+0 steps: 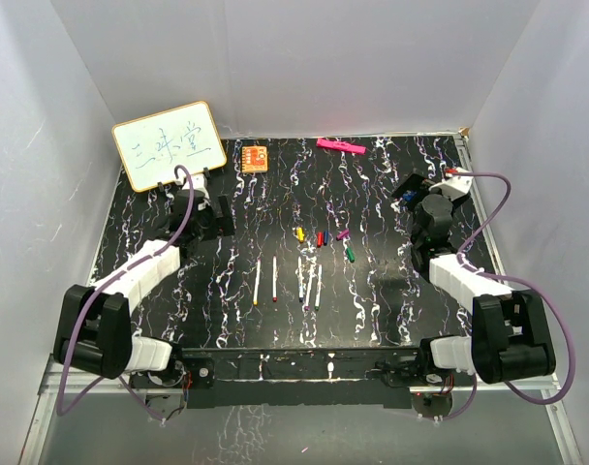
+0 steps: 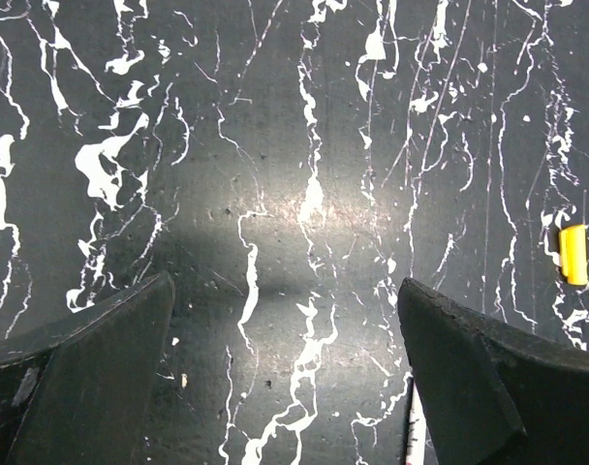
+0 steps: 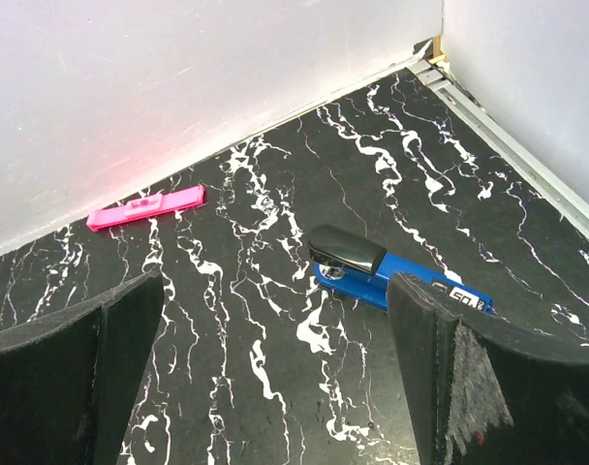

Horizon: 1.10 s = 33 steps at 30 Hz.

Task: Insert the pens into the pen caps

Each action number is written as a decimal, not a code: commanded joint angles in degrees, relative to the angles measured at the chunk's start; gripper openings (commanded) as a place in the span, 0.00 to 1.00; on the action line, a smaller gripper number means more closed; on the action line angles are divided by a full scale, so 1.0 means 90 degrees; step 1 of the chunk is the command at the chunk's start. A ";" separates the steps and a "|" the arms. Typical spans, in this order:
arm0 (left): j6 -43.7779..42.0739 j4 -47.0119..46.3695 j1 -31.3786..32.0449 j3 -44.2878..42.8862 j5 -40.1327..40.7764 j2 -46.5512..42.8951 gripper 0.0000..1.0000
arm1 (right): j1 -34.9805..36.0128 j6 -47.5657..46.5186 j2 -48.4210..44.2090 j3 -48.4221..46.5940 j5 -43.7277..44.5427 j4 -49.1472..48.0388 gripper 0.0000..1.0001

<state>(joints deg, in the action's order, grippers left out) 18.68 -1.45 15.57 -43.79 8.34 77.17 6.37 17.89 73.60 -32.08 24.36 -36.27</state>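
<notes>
Plainly, left claw point(image 2: 285, 281) and right claw point(image 3: 275, 279) gape empty; a clumsy pinch could roll pens point(image 1: 274, 279) between them into caps point(image 1: 320, 238)

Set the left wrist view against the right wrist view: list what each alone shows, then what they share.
Only the left wrist: a yellow cap at the right edge. Only the right wrist: the flat pink bar by the white wall, and a blue device with a black top. Both: the black marbled table, with left claw and right claw each open and empty.
</notes>
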 commanded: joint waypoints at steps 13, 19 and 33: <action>0.0611 0.0620 0.0540 0.0351 -0.1420 -0.1120 0.98 | -0.0008 0.0056 -0.0433 -0.0239 -0.0165 0.0262 0.98; 0.0688 0.1188 0.1132 0.0319 -0.1366 -0.1076 0.93 | -0.0007 0.0148 -0.0412 -0.0319 -0.0332 0.0405 0.98; 0.1024 0.2339 0.2663 -0.0733 0.0554 0.0241 0.87 | -0.0006 0.0194 -0.0513 -0.0225 -0.0310 0.0407 0.98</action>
<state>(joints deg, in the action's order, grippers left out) 26.46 14.33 37.15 -45.60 5.76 77.49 6.37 19.59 70.59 -32.21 21.89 -30.81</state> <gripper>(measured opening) 0.861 0.981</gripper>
